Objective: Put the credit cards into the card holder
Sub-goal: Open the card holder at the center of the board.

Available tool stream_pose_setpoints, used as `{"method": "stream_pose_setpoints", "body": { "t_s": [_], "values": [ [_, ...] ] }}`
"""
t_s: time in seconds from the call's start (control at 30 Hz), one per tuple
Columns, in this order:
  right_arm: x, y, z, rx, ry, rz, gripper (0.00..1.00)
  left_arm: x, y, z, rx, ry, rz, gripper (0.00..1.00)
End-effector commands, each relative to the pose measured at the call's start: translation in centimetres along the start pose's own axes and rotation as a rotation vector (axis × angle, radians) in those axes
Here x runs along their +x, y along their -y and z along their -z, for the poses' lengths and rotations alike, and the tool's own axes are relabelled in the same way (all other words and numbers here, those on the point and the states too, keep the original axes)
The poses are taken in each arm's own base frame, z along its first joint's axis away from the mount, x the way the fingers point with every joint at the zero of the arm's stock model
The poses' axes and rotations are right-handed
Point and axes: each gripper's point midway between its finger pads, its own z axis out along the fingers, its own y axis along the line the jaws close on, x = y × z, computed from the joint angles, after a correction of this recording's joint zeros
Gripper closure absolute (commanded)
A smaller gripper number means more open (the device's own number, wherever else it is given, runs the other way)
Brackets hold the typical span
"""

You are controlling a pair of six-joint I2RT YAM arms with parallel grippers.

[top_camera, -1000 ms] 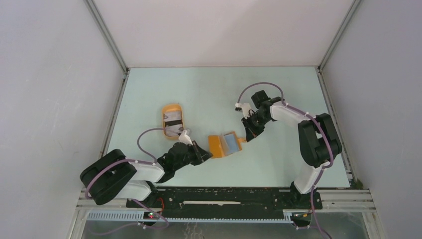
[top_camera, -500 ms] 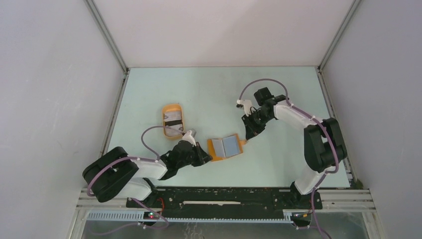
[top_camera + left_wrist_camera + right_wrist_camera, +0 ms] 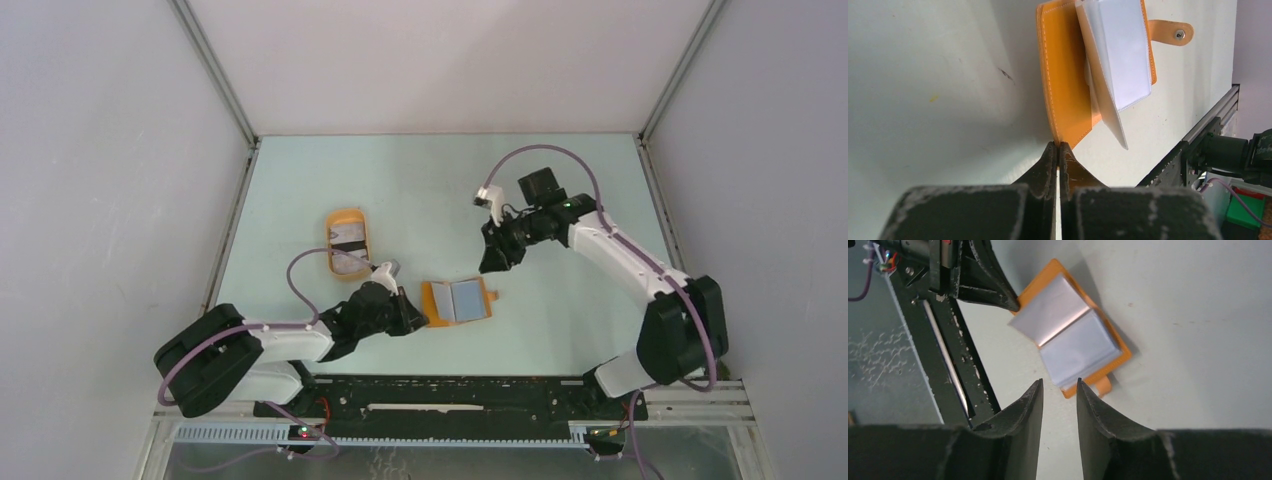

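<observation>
The orange card holder (image 3: 456, 301) lies open on the table with its blue-grey lining up and its closure tab (image 3: 491, 295) pointing right. My left gripper (image 3: 418, 312) is shut on the lower corner of its left cover, seen in the left wrist view (image 3: 1058, 145) pinching the orange edge (image 3: 1068, 80). My right gripper (image 3: 492, 262) is open and empty, raised behind and to the right of the holder; in its wrist view (image 3: 1059, 382) the holder (image 3: 1073, 335) lies beyond the fingertips. The pale credit cards (image 3: 348, 262) lie in the oval orange tray.
The oval orange tray (image 3: 347, 214) stands left of and behind the card holder. The black base rail (image 3: 450, 395) runs along the near table edge. Grey walls enclose the table on three sides.
My right gripper has drawn back and upward from the holder's tab side. The holder has turned squarer and shifted slightly towards the near edge, still pinched by my left gripper.
</observation>
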Motion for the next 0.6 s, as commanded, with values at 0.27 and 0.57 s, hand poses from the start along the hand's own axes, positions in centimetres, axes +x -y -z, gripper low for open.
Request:
{"method": "stream_pose_setpoints", "body": {
  "t_s": [0.27, 0.57],
  "values": [
    [2.9, -1.7, -9.3, -0.119, -0.192, -0.182, 0.87, -0.2, 1.6, 0.5, 0.077, 0.015, -0.024, 0.85],
    [5.1, -1.6, -14.4, -0.111, -0.336, -0.259, 0.9, -1.3, 0.7, 2.4, 0.028, 0.085, -0.048, 0.64]
  ]
}}
